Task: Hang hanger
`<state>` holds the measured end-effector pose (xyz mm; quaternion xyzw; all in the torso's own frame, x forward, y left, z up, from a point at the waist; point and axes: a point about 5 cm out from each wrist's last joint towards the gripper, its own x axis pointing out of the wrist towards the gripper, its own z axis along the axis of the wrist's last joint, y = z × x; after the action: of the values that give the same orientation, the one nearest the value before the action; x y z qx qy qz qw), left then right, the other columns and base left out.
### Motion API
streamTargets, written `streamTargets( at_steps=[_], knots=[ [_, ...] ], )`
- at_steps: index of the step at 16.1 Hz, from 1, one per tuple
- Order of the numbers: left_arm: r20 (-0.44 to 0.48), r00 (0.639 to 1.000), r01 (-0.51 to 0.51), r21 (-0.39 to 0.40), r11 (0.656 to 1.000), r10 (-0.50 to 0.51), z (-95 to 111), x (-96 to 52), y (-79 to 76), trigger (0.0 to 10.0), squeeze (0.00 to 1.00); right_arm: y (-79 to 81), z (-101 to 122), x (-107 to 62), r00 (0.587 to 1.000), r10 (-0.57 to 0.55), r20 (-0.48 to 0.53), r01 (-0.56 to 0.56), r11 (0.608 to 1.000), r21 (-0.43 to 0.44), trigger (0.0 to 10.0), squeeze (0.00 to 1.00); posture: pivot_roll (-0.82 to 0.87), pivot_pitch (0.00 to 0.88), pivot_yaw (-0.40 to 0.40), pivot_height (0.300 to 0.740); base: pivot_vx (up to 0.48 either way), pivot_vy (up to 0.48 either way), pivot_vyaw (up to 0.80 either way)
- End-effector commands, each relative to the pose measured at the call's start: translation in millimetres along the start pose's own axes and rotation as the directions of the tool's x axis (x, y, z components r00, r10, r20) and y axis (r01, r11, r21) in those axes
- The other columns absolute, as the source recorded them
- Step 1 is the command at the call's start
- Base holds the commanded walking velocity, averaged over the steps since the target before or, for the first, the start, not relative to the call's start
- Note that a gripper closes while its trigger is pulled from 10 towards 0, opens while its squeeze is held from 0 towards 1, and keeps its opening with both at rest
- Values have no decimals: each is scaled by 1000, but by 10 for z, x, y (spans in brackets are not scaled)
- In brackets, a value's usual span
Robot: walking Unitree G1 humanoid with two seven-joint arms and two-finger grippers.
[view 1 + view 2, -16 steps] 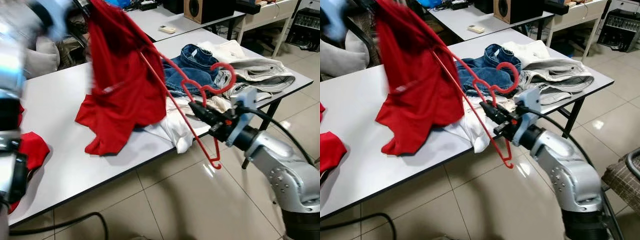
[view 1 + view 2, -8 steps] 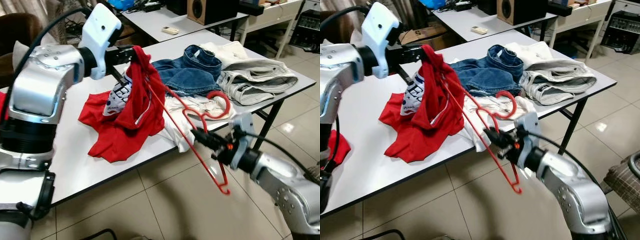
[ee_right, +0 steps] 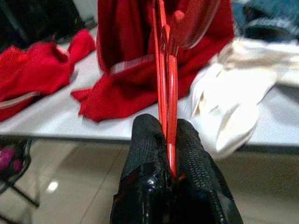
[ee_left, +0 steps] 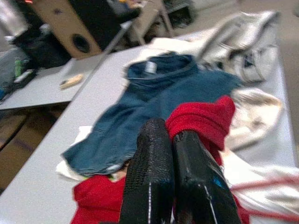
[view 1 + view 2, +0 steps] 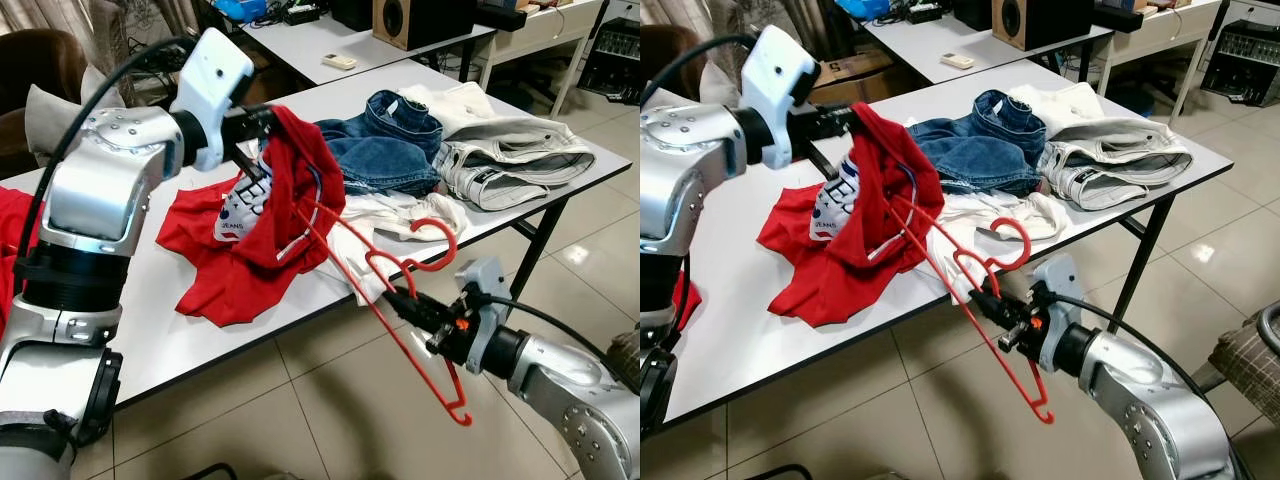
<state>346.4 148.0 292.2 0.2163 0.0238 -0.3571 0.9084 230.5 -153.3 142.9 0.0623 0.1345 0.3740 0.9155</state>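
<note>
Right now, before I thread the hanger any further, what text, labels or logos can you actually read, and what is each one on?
"JEANS": small dark letters on the white print panel of the red shirt, held up by the left gripper.
Larger letters above it on the same panel: partly folded, not readable.
Label inside the collar of the blue denim garment: blurred, unreadable.
Red hanger in the right gripper: no visible text.

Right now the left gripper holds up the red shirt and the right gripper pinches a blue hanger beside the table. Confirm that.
One thing is wrong: the hanger is red, not blue, as the right eye view shows. The rest stands: the left gripper holds up the red shirt, and the right gripper pinches the hanger beside the table.
</note>
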Motion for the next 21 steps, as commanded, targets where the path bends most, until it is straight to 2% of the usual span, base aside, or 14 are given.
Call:
streamTargets(
  at_steps=[1, 2, 4, 5, 6, 7, 8, 11, 13, 14, 15, 16, 18, 21],
  knots=[
    [-22, 998, 56, 13, 998, -56, -39, 9, -83, 0, 0, 20, 88, 24, 999, 8, 39, -8, 1000, -10, 10000, 0, -137, 0, 158, 740, 0, 0, 0],
    [-50, 994, 104, 43, 994, -102, -106, 54, -187, 0, 0, 34, 89, 50, 999, 22, 35, -22, 1000, -4, 10000, 0, -137, 0, 157, 740, 0, 0, 0],
    [-66, 990, 127, 55, 990, -123, -156, 104, -260, 0, 0, 57, 67, 61, 999, 40, 26, -40, 999, 4, 10000, 0, -136, 0, 154, 740, 0, 0, 0],
    [-93, 988, 131, 83, 988, -123, -218, 165, -296, 1725, 0, 63, 33, 60, 999, 39, 18, -40, 999, 16, 10000, 0, -137, 0, 152, 740, 0, 0, 0],
    [-121, 990, 88, 128, 988, -73, -270, 216, -269, 10000, 0, 74, 6, 56, 999, 38, 13, -39, 999, 29, 10000, 0, -141, 0, 155, 740, 0, 0, 0],
    [-131, 990, 70, 143, 987, -51, -287, 226, -245, 10000, 0, 82, 1, 55, 999, 39, 13, -39, 999, 33, 10000, 0, -145, 0, 159, 740, 0, 0, 0],
    [-124, 992, 55, 132, 990, -38, -285, 210, -211, 10000, 973, 94, 2, 59, 999, 40, 20, -41, 998, 41, 10000, 0, -147, 0, 161, 740, 0, 0, 0],
    [-112, 991, 78, 68, 995, -70, -281, 111, -244, 10000, 1000, 105, 18, 60, 999, 38, 35, -40, 998, 55, 10000, 0, -141, 0, 156, 740, 0, 0, 0],
    [-106, 987, 120, -16, 993, -121, -330, 32, -376, 10000, 1000, 81, 39, 73, 999, 28, 46, -31, 998, 59, 10000, 0, -137, 0, 146, 740, 0, 0, 0],
    [-76, 986, 140, -112, 984, -149, -365, -23, -460, 10000, 1000, 48, 70, 87, 998, 9, 60, -13, 998, 65, 10000, 0, -134, 0, 137, 740, 0, 0, 0],
    [-66, 985, 144, -164, 976, -156, -395, -69, -495, 10000, 1000, 26, 91, 96, 998, 0, 68, -5, 998, 68, 10000, 0, -132, 0, 130, 740, 0, 0, 0],
    [-67, 985, 144, -177, 974, -158, -406, -86, -505, 10000, 1000, 20, 98, 97, 998, -1, 69, -4, 998, 68, 10000, 0, -131, 0, 127, 740, 0, 0, 0],
    [-38, 987, 139, -293, 946, -157, -407, -148, -577, 10000, 1000, -5, 126, 116, 997, -7, 72, 2, 998, 67, 10000, 0, -125, 0, 117, 740, 0, 0, 0],
    [-101, 985, 94, -340, 936, -136, -552, -121, -697, 10000, 1000, -19, 158, 143, 997, -9, 80, 4, 998, 63, 10000, 0, -124, 0, 114, 740, 0, 0, 0]
  ],
)
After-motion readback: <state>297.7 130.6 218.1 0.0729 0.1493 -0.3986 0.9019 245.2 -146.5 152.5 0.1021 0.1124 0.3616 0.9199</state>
